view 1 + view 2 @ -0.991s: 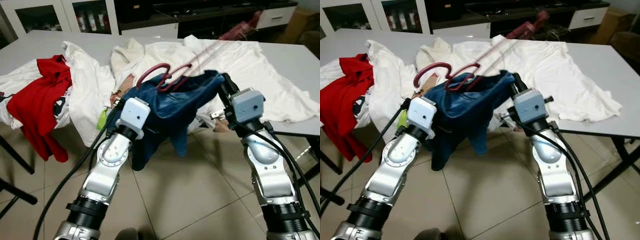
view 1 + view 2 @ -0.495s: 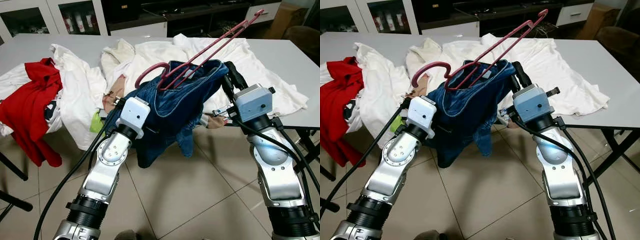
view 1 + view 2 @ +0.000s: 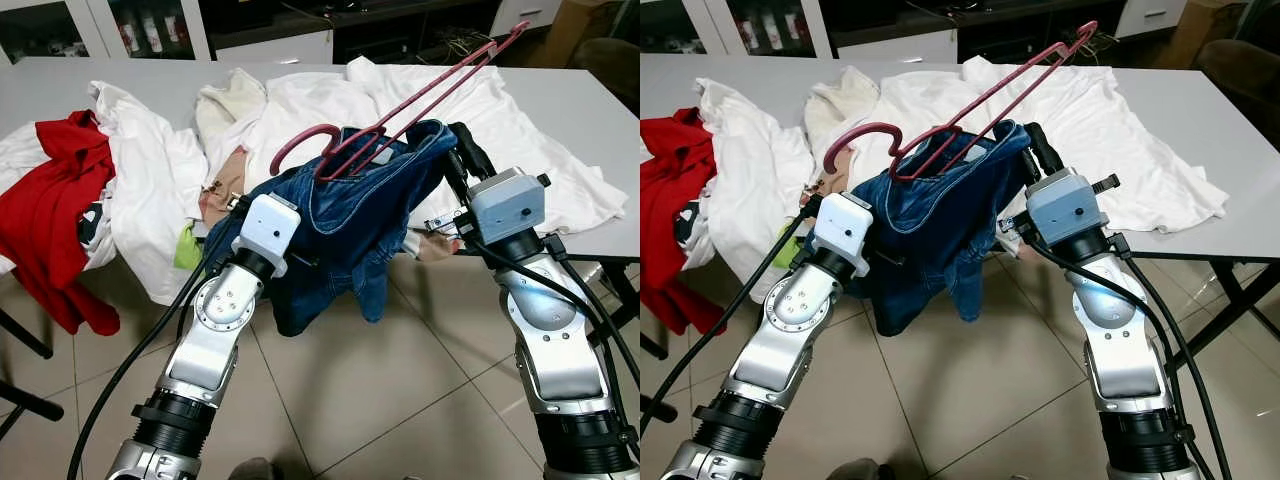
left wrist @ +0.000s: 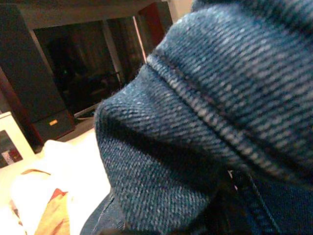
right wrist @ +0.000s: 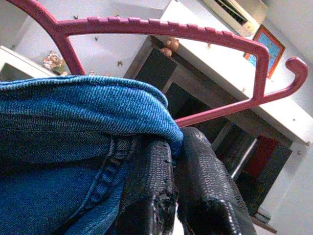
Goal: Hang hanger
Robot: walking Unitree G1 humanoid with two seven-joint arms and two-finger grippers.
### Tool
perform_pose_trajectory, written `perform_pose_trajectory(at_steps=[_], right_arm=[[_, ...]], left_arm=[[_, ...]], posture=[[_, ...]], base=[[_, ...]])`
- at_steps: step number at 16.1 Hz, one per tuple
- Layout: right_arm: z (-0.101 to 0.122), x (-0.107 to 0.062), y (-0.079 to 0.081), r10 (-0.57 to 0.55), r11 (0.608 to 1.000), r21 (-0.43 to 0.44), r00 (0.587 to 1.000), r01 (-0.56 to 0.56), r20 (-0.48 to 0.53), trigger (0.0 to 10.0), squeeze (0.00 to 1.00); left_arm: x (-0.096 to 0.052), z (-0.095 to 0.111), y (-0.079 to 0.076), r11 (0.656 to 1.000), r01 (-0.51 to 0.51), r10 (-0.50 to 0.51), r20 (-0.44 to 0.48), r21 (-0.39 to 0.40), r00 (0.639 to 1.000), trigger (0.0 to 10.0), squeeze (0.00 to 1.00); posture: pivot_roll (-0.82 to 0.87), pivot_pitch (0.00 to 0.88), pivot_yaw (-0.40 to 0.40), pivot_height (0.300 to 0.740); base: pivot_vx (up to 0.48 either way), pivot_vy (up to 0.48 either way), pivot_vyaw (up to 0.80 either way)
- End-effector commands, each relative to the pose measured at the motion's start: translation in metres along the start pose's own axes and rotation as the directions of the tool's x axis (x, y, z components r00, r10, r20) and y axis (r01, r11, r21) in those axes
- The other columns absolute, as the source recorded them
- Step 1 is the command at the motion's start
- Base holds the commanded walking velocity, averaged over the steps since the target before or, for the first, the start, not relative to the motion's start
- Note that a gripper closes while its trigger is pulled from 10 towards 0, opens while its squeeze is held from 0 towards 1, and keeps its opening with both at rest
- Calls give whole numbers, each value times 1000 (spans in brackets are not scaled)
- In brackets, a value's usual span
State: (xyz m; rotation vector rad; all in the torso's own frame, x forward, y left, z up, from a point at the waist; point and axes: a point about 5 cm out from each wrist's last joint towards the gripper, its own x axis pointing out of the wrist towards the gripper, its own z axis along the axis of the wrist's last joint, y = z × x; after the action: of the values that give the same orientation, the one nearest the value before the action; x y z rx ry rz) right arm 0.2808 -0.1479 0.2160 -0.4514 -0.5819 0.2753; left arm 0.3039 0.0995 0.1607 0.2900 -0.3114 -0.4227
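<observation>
Barely shifted since a moment ago, the dark blue denim garment [image 3: 345, 225] stays stretched between the right gripper [image 5: 178, 186], pinching its waistband, and the cloth-hidden left gripper [image 3: 232, 222], grip unclear, red plastic hanger [image 3: 400, 110] poking above; keep the waistband taut.

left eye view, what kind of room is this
Probably a living or dining room in a home: a white table heaped with laundry, glass-door cabinets and a dark media unit behind it, and a tiled floor.
</observation>
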Motion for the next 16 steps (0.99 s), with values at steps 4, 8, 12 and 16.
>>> perform_pose_trajectory(at_steps=[4, 8, 12, 16], right_arm=[[6, 1, -3, -8, 1000, -8, 1000, 8, 23, 10000, 0], [-20, -87, 29, 260, 940, 298, 918, -169, -300, 10000, 0], [-38, -94, 37, 255, 934, 333, 895, -131, -366, 10000, 0], [-67, -110, 63, 342, 907, 390, 813, -156, -470, 10000, 0]], left_arm=[[1, 3, 2, 1000, 1, -1, 16, -2, 1000, 10000, 0], [-91, -58, -3, 975, 81, -169, -457, -207, 873, 10000, 0], [-99, -64, -8, 970, 52, -164, -483, -237, 860, 10000, 0], [-128, -93, -33, 956, 81, -242, -596, -283, 765, 10000, 0]], posture=[[44, 0, 42, 740], [44, 0, 51, 740], [49, 0, 52, 740], [47, 0, 53, 740]], base=[[0, 0, 0], [0, 0, 0], [0, 0, 0], [0, 0, 0]])
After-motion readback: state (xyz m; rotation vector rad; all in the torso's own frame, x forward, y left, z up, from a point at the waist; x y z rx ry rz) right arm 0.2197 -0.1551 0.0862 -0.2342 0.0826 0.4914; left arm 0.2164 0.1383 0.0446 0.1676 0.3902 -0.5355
